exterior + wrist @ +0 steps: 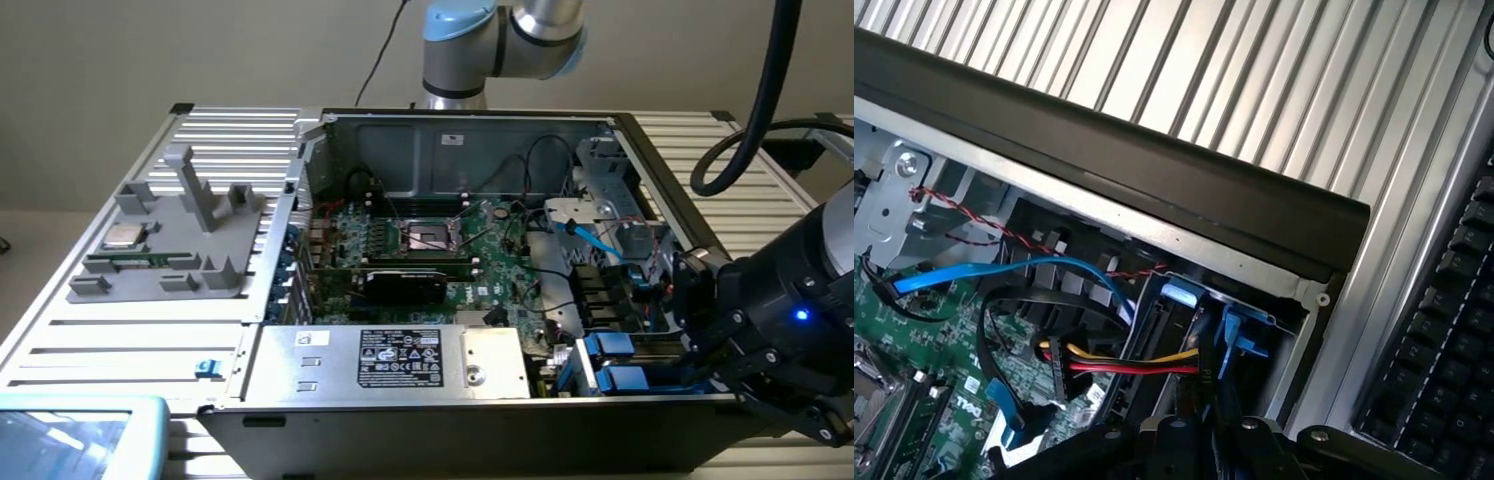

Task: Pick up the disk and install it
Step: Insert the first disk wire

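The gripper (1199, 440) hangs right over the drive bay in the computer case's corner; it is clamped on something. The disk (1240, 335) sits edge-on in that bay, blue carrier showing, just ahead of it. To my eye it wants a square, straight push along the slot. The power cable (1139, 365) and blue SATA cable (974, 275) crowd one side, and the case wall (1184, 190) hems the other.
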Action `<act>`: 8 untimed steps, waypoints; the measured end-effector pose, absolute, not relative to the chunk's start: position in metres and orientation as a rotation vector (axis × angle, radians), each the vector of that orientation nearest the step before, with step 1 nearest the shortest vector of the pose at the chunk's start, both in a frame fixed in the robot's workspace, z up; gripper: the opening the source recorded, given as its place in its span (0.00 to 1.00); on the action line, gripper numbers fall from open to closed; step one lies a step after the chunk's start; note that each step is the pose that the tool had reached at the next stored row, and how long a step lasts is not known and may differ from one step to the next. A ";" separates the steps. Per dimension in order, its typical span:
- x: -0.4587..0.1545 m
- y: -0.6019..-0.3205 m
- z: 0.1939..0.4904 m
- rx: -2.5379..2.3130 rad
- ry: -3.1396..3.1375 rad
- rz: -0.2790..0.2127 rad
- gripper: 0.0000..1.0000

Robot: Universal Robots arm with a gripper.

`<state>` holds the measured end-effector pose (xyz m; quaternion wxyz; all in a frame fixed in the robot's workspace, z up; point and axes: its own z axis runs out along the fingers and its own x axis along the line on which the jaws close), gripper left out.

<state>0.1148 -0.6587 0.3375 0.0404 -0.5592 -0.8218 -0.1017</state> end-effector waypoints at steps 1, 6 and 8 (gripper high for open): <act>0.115 -0.659 0.337 -1.713 -2.517 -0.310 0.17; 0.115 -0.659 0.338 -1.715 -2.501 -0.292 0.17; 0.115 -0.659 0.337 -1.722 -2.495 -0.274 0.17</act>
